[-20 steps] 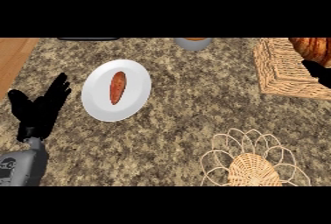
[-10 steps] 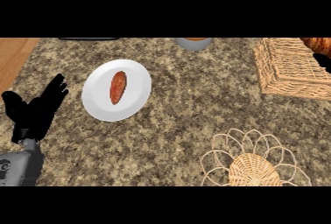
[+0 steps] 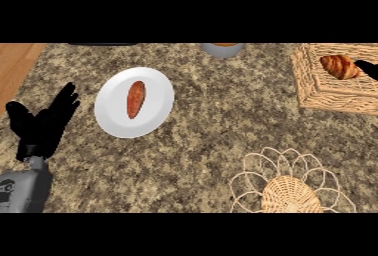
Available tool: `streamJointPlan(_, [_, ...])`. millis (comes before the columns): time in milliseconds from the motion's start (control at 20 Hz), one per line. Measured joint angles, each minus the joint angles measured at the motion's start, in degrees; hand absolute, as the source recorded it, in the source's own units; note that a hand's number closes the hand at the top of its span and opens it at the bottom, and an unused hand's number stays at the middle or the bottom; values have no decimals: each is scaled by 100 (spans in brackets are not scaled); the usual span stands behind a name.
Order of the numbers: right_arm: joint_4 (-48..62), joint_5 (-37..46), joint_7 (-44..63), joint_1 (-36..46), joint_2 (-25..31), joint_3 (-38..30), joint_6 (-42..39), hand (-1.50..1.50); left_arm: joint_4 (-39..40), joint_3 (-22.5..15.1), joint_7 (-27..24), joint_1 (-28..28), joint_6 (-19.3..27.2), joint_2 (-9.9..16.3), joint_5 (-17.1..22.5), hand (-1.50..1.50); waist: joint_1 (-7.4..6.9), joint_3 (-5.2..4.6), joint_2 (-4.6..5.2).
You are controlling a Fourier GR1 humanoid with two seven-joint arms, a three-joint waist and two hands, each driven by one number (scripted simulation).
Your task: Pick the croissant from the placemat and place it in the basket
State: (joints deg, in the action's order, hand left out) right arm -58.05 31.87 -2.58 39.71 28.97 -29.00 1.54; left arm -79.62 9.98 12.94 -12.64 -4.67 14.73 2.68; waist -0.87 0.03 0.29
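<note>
Compared with half a second ago, the croissant (image 3: 339, 66) is now plainly visible lying inside the basket (image 3: 325, 97), near its left part; before, only a small piece of it showed at the picture's top right corner. The basket also appears more fully in the head view than before. The right hand (image 3: 368, 69) shows only as a small black shape just right of the croissant, at the edge of the view. Whether its fingers are spread or curled, I cannot tell, and I cannot tell if it touches the croissant.

The left hand (image 3: 40, 125) is almost where it was, well left of the basket. It rests open, fingers straight and pointing up and a little to the right, thumb set apart to the left, holding nothing. Its grey forearm comes in from the lower left corner.

The placemat (image 3: 289, 186), woven with looped edges, lies below the basket. A white plate (image 3: 118, 120) carrying an orange-brown elongated food item (image 3: 136, 99) is far left of the basket, just right of the left hand. A grey cup (image 3: 222, 49) stands to the left of the basket at the top.
</note>
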Motion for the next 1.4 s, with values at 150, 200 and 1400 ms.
streamJointPlan(150, [794, 28, -334, 293, 195, -1, 221, -150, 27, -5, 41, -71, 48, -35, -27, 0, -4, 1, 1])
streamJointPlan(200, [976, -7, -493, 339, 224, 1, 265, -150, 72, -4, 39, -108, 53, -42, -34, 0, 2, 1, 1])
streamJointPlan(1400, [3697, -2141, -1331, 165, 2828, -2041, -1698, -150, -155, -12, 131, -57, 79, -96, -54, 0, 15, 22, 35])
